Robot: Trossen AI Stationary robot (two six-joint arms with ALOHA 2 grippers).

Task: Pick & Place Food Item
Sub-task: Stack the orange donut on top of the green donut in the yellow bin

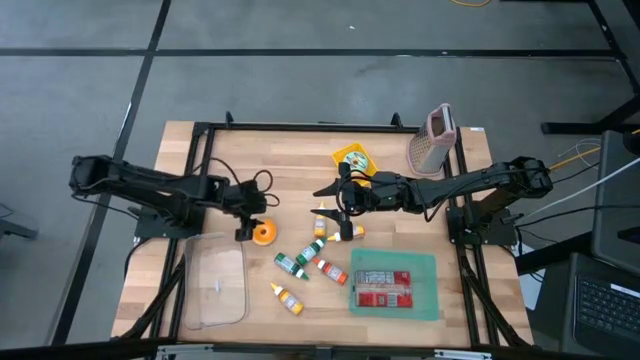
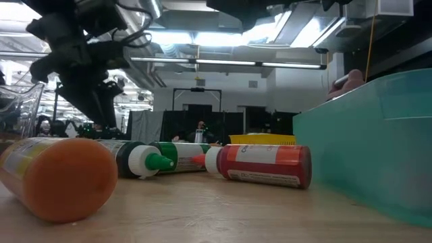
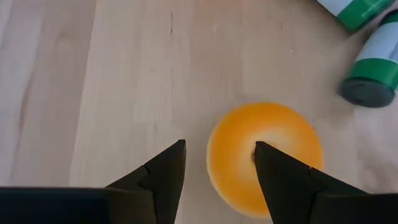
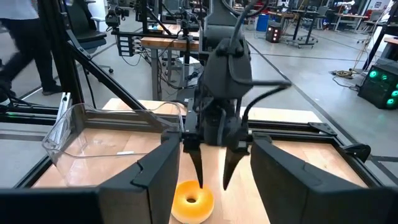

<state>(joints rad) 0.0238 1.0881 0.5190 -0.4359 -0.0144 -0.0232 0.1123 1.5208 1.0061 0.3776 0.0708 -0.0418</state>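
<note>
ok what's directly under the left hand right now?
An orange donut lying flat on the bare wooden table, below the open left hand. One finger covers part of its edge, so contact there can't be seen.

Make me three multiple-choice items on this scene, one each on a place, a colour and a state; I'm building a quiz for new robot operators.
1. Where is the left gripper?
A. Just above the donut
B. Inside the clear bin
C. Over the teal tray

2. What colour is the donut?
A. Green
B. Orange
C. Pink

3. How do the left gripper's fingers stand?
A. Shut on the donut
B. Shut on a bottle
C. Open, holding nothing

Answers:
1 A: the right wrist view shows its fingertips hanging over the donut, near the bin.
2 B: it shows orange in the high view and both wrist views.
3 C: the left wrist view shows a gap between the fingers, with the donut lying on the table beyond them.
</note>
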